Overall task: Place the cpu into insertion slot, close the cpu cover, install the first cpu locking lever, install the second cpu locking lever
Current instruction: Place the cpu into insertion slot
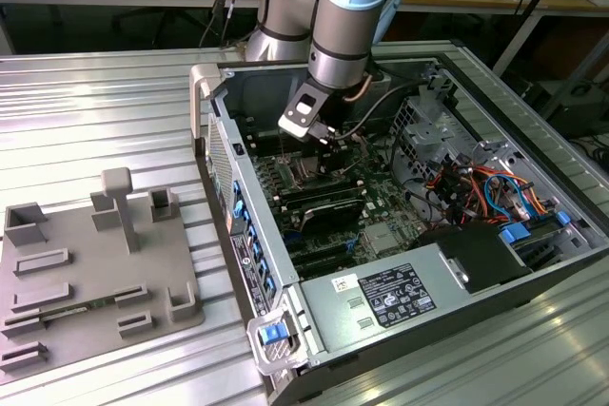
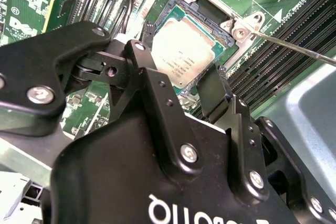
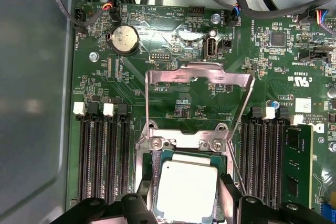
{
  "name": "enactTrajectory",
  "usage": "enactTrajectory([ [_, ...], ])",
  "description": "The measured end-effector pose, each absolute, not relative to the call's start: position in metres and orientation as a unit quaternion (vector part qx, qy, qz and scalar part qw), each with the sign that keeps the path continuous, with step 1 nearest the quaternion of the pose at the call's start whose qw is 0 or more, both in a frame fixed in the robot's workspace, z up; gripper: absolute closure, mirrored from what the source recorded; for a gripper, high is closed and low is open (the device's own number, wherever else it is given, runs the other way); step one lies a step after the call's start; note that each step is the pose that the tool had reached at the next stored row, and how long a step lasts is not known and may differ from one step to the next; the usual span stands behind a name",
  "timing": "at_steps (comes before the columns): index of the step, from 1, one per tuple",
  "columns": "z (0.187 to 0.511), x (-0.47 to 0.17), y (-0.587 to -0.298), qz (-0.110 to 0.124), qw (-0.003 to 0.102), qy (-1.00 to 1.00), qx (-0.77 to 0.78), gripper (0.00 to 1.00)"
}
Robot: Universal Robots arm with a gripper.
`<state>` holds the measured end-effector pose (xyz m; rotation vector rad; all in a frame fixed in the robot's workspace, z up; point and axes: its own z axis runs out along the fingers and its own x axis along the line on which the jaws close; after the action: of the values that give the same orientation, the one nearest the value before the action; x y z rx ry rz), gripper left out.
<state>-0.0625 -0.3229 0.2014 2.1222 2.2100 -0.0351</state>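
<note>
Hovering low over slot [image 2: 206, 20] with gripper [image 3: 186, 190], fingers [image 3: 229, 195] set just wider than cpu [image 2: 181, 51], flanking two edges, apparently not pinching. Resting flat in slot, silver face up: cpu seated. Tipped back off slot on its hinge: cover [image 3: 199, 73], leaving room for seating.

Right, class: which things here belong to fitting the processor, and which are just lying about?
Belong to the job: chip, lying in the socket; cover, swung open; locking lever; end effector, over the chip.
Just lying about: coin battery; memory slots; grey tray on the exterior view's left; cables.
</note>
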Motion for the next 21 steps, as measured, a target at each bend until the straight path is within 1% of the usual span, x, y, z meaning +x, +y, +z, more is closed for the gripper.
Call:
enactTrajectory([
  [10, 0.212, -0.062, -0.323, -0.011, 0.038, 0.721, 0.692, 0.39],
  [11, 0.212, -0.062, -0.323, -0.010, 0.036, 0.721, 0.692, 0.39],
  [12, 0.212, -0.063, -0.323, -0.005, 0.032, 0.721, 0.692, 0.39],
  [14, 0.212, -0.062, -0.324, 0.000, 0.027, 0.721, 0.693, 0.39],
  [21, 0.208, -0.062, -0.326, 0.000, 0.026, 0.717, 0.696, 0.39],
])
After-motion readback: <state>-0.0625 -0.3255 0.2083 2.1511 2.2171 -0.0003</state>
